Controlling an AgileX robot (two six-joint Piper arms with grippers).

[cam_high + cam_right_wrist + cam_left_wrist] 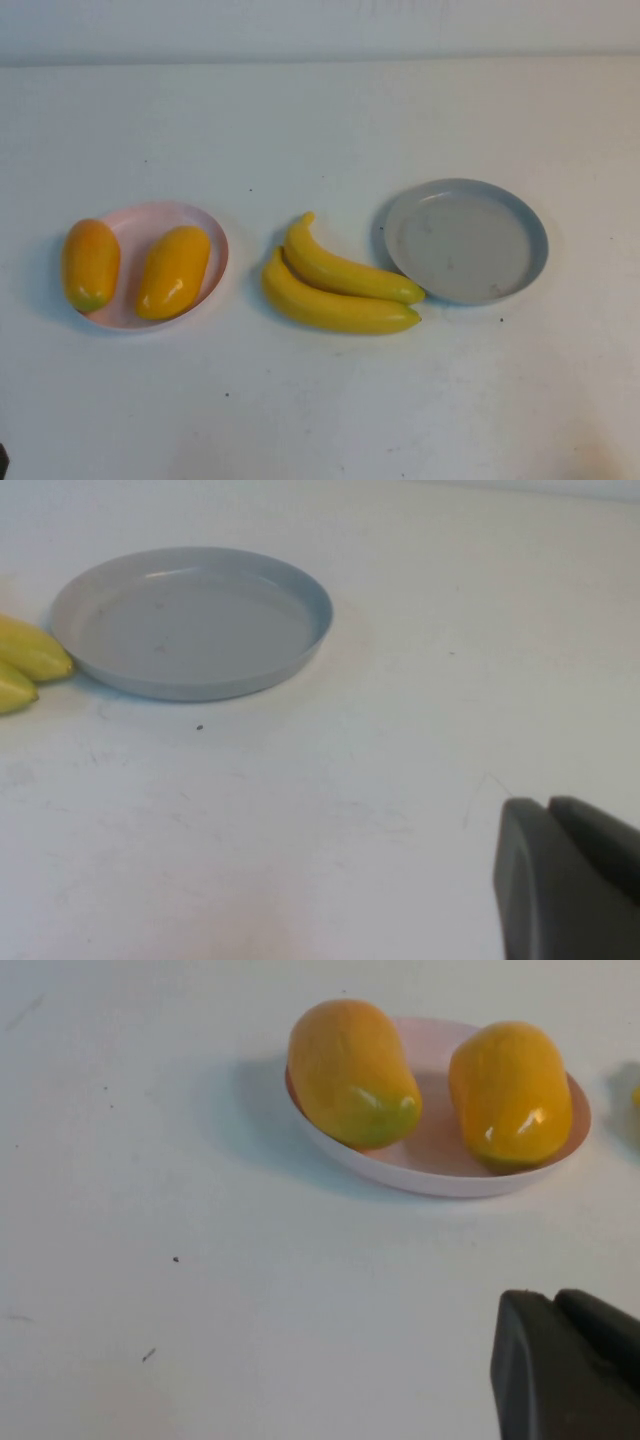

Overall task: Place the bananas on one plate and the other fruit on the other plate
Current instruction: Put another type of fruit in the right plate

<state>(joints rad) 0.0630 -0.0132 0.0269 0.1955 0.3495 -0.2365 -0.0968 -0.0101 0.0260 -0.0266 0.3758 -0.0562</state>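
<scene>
Two bananas [345, 272] [330, 308] lie side by side on the table between the plates, their tips touching or almost touching the empty grey-blue plate [465, 240]. Their ends [30, 650] show beside that plate [190, 620] in the right wrist view. Two mango-like fruits [90, 262] [174, 270] rest on the pink plate [150, 210]; the left one overhangs its rim. The left wrist view shows them [350, 1070] [510, 1090] on the plate [430, 1175]. My left gripper [555, 1300] is shut and empty over bare table short of the pink plate. My right gripper [550, 805] is shut and empty short of the grey-blue plate. Neither shows in the high view.
The white table [320, 400] carries only the plates and fruit. A wall edge [320, 58] runs along the far side. A few small dark specks [176, 1258] mark the surface.
</scene>
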